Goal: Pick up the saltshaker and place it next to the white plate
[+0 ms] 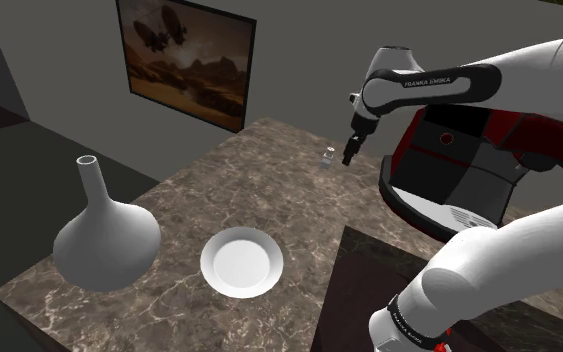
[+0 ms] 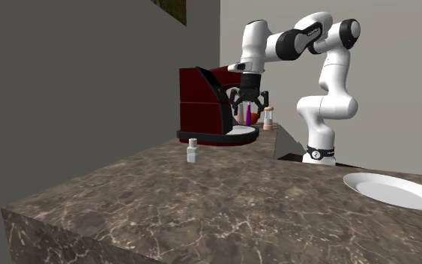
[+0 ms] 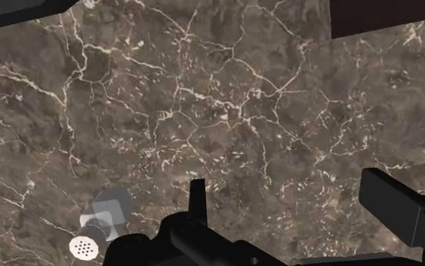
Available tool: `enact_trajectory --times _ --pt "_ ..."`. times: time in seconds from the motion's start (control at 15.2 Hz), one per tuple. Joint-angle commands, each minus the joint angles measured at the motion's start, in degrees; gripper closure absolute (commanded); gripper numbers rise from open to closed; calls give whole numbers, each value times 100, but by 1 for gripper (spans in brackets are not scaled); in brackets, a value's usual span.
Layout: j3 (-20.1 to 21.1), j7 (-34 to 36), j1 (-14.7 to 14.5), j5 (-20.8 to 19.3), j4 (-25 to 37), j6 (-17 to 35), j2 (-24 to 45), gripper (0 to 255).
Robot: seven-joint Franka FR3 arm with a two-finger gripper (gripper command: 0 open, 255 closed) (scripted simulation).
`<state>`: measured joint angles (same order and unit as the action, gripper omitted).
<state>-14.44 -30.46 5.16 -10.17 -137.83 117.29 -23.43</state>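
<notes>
**Jaws spread above the worktop, saltshaker off to one side**

Shoulder view: we see the saltshaker (image 1: 328,156) standing upright on the marble worktop (image 1: 189,190). It is near the far edge, to the left of the red and black coffee machine (image 1: 449,165). The gripper (image 1: 350,152) hangs beside it and higher up, which we judge to be an approach for a grasp from above. The white plate (image 1: 241,262) lies well apart, toward the near edge, with a long-necked vase (image 1: 104,240) by the corner to its left. Bare marble around the plate leaves room to set the shaker down. We cannot read the jaws here, and the arm covers part of the coffee machine.

Second exterior view: the saltshaker (image 2: 193,151) stands alone near the wall-side edge. The gripper (image 2: 251,105) is clearly raised, level with the coffee machine (image 2: 202,101), its jaws spread and holding nothing. The white plate (image 2: 393,190) is cut off by the picture's edge. Small bottles (image 2: 268,116) behind the gripper are too hidden for us to name.

Wrist view: the fingers (image 3: 395,208) stand apart over bare marble. The saltshaker (image 3: 101,215), seen from above with its perforated cap, sits outside them, beside one finger. We judge that the gripper (image 3: 294,196) needs a sideways shift before it descends. The hand's black housing covers part of the shaker.
</notes>
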Motion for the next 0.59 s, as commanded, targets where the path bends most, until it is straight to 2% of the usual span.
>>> enact_trajectory --times 0.0,0.26,0.53 --pt "-203 -315 2 37 176 329 406 0" --pt "-546 -959 -18 285 610 862 1225 0" --pt "-802 -1690 -5 749 1176 1272 2101 0"
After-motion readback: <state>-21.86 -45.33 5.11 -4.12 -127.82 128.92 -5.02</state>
